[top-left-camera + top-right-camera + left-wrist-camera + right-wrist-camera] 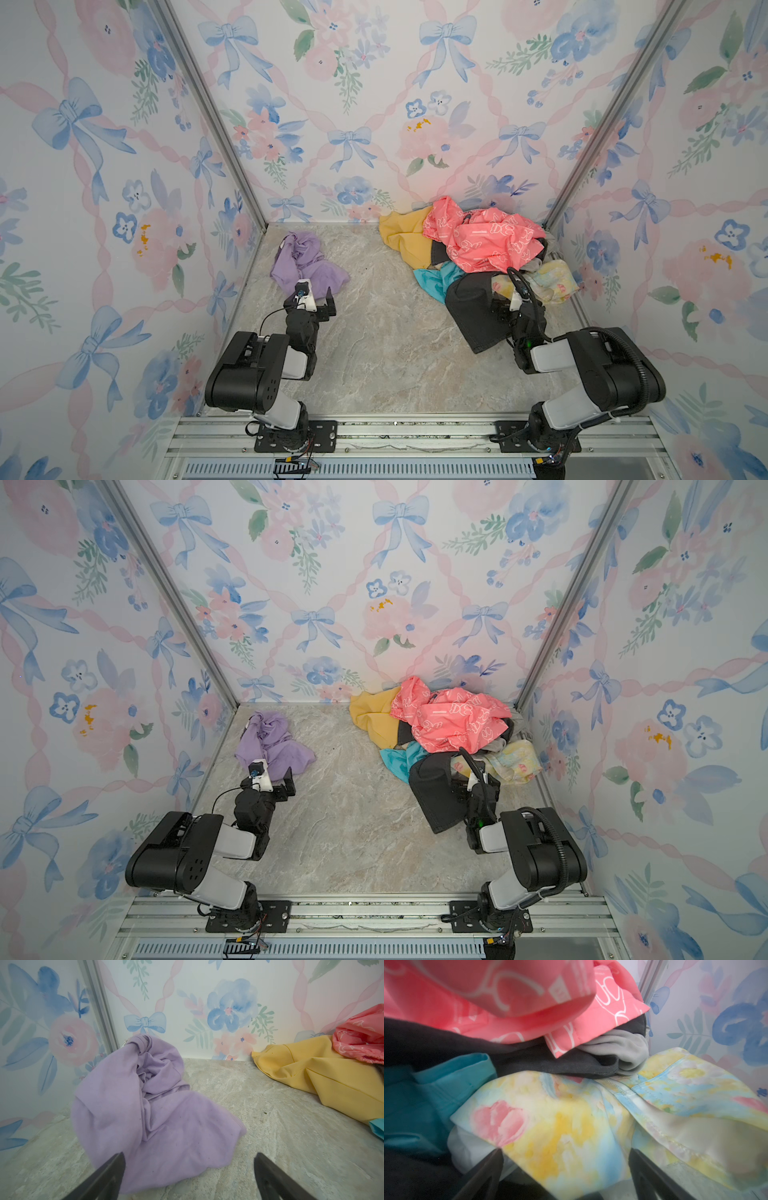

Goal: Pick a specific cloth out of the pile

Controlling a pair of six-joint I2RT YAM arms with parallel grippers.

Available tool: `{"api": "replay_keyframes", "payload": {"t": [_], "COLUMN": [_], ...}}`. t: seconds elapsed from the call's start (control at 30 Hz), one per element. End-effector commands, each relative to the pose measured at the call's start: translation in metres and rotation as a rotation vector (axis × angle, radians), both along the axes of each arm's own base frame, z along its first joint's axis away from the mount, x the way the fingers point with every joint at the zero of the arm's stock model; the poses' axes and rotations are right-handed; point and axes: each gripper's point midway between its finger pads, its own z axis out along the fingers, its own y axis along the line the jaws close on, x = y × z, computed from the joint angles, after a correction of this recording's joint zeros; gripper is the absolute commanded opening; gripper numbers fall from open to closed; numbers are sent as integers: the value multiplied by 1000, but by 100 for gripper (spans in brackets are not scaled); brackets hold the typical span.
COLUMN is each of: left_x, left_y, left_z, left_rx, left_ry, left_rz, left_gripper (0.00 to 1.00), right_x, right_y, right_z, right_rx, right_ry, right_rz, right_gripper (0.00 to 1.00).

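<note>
The cloth [307, 262] [270, 739] [149, 1105] is plain lavender and lies crumpled by itself on the marble floor near the back left corner. My left gripper [318, 303] [189, 1157] is open just in front of it, and the cloth's near edge lies between the wide-apart fingers. The pile [478, 245] [449, 725] sits at the back right, with a coral-pink printed cloth on top of mustard, teal and dark grey pieces. My right gripper [505, 305] [566, 1153] is open at the pile's near side, over a pale yellow patterned cloth [571, 1115].
Floral-papered walls close in the left, back and right, with aluminium posts [216, 120] [598, 141] in the back corners. A dark grey cloth [473, 316] spreads from the pile toward the right arm. A metal rail [415, 436] carrying both arm bases runs along the front.
</note>
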Motion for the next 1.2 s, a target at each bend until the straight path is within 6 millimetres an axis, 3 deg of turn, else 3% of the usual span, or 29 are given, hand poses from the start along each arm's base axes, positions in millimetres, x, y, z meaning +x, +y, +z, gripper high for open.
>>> {"api": "replay_keyframes", "payload": {"t": [0.0,1.17], "left_x": [1,0], "left_y": [3,0], "left_z": [6,7], "left_rx": [21,43], "left_ry": [-26,-27], "left_rz": [17,22], "left_gripper": [98,98], "right_x": [21,22], "right_y": [1,0], "right_z": [6,7], "right_rx": [48,64], "right_ry": [43,41], "right_rz": [39,55], "right_gripper": [97,97]}}
